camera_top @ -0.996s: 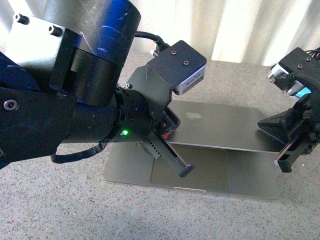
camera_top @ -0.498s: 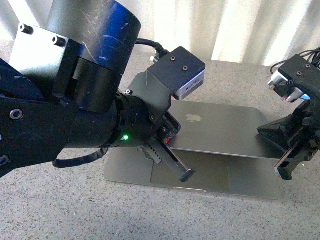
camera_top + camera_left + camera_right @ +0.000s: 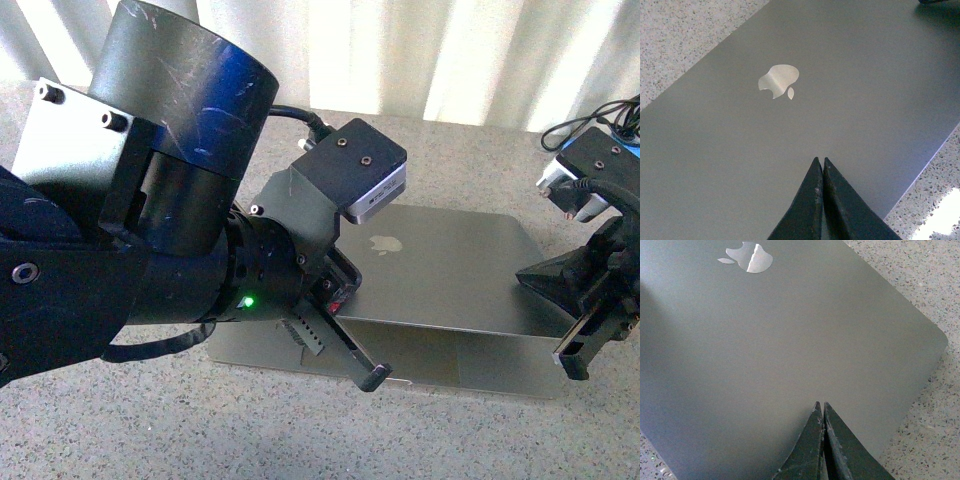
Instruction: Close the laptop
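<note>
The grey laptop [image 3: 440,270] lies on the speckled table, its lid with the shiny apple logo [image 3: 385,242] tilted low over the base, leaving a strip of palm rest and trackpad [image 3: 450,365] showing in front. My left gripper [image 3: 375,378] is shut and empty, its tip at the lid's front edge on the left side. My right gripper [image 3: 572,360] is shut and empty, over the lid's right front corner. Both wrist views show the lid from close above: in the left wrist view [image 3: 805,120] with shut fingers [image 3: 832,200], in the right wrist view [image 3: 780,350] with shut fingers [image 3: 810,445].
The speckled table [image 3: 300,440] runs around the laptop. A pale pleated curtain [image 3: 450,60] hangs behind. Cables [image 3: 590,125] lie at the back right. My left arm's bulky dark body [image 3: 130,230] fills the left of the front view.
The lid has come down further over the base, covering more of the palm rest. Both grippers have moved down and toward the front edge with it.
</note>
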You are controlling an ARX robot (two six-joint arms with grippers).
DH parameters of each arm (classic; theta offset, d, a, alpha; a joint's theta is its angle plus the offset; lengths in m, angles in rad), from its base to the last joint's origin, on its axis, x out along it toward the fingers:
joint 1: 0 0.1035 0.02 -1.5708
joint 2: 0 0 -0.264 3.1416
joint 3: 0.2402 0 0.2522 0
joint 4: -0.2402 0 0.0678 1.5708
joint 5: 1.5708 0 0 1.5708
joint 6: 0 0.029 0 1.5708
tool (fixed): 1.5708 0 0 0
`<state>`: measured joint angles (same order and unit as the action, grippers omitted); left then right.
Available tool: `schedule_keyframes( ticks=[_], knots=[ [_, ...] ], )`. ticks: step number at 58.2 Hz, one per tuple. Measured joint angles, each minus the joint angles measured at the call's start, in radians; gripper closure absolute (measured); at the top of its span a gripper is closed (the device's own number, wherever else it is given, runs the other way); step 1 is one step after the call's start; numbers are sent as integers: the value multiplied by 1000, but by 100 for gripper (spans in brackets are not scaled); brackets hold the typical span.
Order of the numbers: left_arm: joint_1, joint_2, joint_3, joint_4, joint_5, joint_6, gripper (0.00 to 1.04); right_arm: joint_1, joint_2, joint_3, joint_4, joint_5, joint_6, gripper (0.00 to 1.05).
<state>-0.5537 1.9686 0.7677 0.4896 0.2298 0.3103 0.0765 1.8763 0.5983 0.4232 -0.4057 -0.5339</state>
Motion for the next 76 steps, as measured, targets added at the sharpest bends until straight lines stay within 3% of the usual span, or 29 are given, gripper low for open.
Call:
schedule_keyframes(
  ticks=[76],
  knots=[
    [11, 64, -29, 103, 55, -73, 101, 3, 24, -32, -5, -19, 39, 104]
  ],
)
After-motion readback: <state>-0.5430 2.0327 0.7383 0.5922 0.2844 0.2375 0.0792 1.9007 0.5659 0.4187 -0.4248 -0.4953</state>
